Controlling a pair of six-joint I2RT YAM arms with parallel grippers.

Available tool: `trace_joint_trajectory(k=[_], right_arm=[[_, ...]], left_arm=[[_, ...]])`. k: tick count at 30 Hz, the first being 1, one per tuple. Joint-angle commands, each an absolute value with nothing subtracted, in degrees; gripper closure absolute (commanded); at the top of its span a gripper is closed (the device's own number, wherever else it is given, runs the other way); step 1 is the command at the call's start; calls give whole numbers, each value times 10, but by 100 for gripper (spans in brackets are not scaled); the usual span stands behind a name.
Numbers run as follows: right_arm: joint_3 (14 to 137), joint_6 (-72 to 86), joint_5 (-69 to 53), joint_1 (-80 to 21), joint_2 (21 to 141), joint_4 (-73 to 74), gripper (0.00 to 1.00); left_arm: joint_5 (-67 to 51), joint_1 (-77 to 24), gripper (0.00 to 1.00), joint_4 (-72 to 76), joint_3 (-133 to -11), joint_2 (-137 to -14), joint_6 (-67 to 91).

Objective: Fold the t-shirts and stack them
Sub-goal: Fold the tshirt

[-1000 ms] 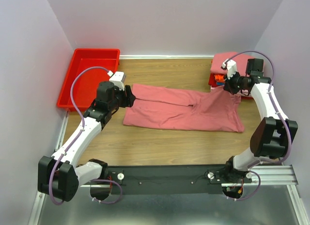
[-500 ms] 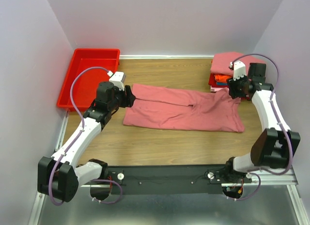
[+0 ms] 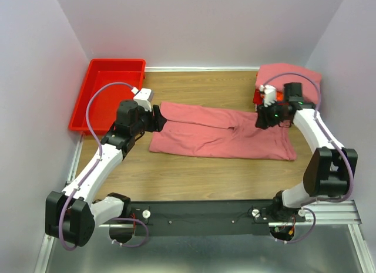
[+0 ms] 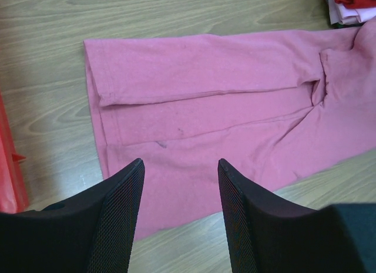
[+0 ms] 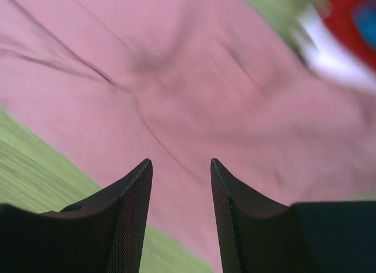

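A large salmon-pink t-shirt (image 3: 223, 134) lies partly folded into a long strip across the middle of the table; it also shows in the left wrist view (image 4: 211, 108) and, blurred, in the right wrist view (image 5: 194, 91). A stack of folded t-shirts (image 3: 288, 76), pink on top with orange and red below, sits at the back right. My left gripper (image 3: 157, 120) is open and empty over the shirt's left end (image 4: 179, 167). My right gripper (image 3: 259, 120) is open and empty above the shirt's right part (image 5: 179, 164).
A red plastic bin (image 3: 108, 94) stands at the back left by the wall. Walls close in the table on the left, back and right. Bare wood (image 3: 205, 179) lies between the shirt and the arm bases.
My right gripper has swung from beside the stack leftward and down over the shirt's right part. The left gripper has barely moved. The shirt lies as before.
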State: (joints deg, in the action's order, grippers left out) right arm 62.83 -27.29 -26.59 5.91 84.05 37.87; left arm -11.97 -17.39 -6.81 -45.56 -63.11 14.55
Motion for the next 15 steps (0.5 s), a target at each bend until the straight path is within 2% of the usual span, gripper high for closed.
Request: trace_joint_trajectory(k=[1,5,15], right_arm=[[698,-268,-265,-43,922,387,49],[778,-204,-200,-67,1017,365,49],[805,-125,-78,-93,1101,311,47]], left_arm=[[-136,-178,39,-55,-450,-635,139],[-129,-178,39,-57,-451,-641,137],[-129,-178,39,-59,-456,-664,136]])
